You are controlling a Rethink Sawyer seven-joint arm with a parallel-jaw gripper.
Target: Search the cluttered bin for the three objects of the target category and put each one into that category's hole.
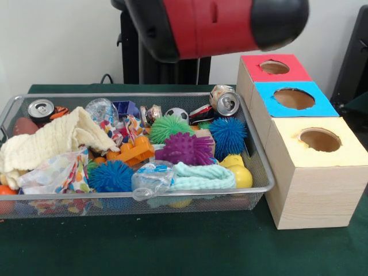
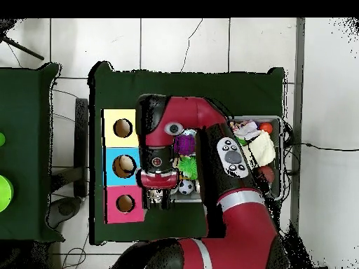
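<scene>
One wire bin [image 1: 261, 172], crowded; three wooden boxes, yellow [image 1: 313, 167], blue [image 1: 296, 100], red [image 1: 275, 69], one hole each; four spiky balls [image 1: 184, 148]; two cans [image 1: 224, 102]; gripper [image 2: 157, 197] above bin's box end, jaw state cannot be told.

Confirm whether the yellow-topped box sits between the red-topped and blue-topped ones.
No: in the front view the blue-topped box is the middle one, with the red-topped box behind it and the yellow-topped box in front.
</scene>
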